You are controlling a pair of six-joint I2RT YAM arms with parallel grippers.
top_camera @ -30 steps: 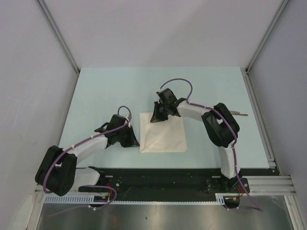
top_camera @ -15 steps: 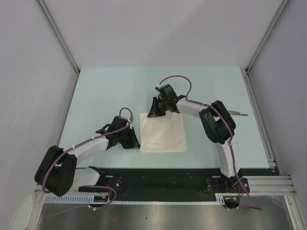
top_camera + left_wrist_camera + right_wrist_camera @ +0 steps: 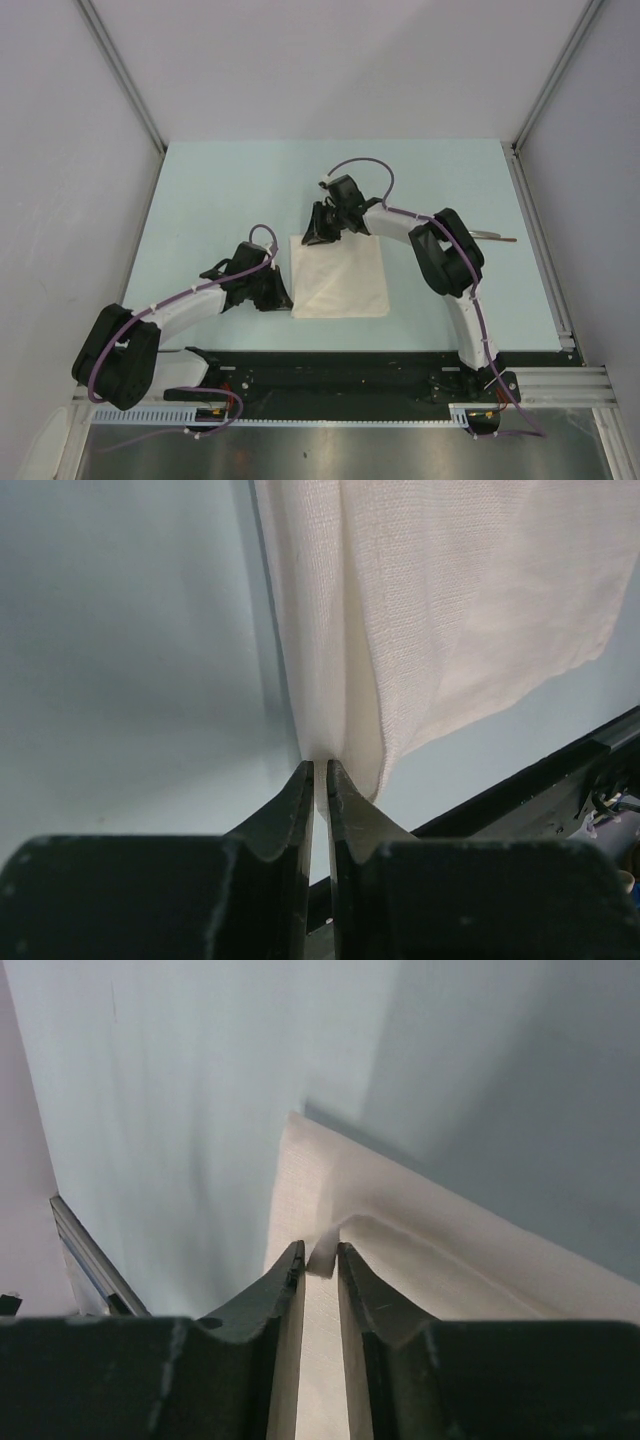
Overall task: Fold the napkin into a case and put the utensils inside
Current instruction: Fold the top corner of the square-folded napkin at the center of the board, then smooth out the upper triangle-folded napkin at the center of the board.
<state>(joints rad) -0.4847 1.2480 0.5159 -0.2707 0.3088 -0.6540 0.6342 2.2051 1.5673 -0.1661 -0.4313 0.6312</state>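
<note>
The white napkin (image 3: 345, 280) lies on the pale blue table, its left side doubled into layers. My left gripper (image 3: 283, 300) is shut on the napkin's near left edge; in the left wrist view the cloth (image 3: 450, 600) runs away from the gripper (image 3: 321, 768). My right gripper (image 3: 313, 238) is at the far left corner, slightly open around a small raised fold of the napkin (image 3: 450, 1250) in the right wrist view (image 3: 321, 1252). The spoon (image 3: 497, 237) lies at the right, only its thin handle showing past the right arm. No case is in view.
The table (image 3: 220, 190) is fenced by grey walls with metal rails at the left and right. A black rail (image 3: 330, 365) runs along the near edge by the arm bases. The right arm's elbow (image 3: 445, 255) hangs over the table to the right of the napkin.
My right gripper has moved a little left and away, toward the napkin's far left corner. The left gripper has hardly moved.
</note>
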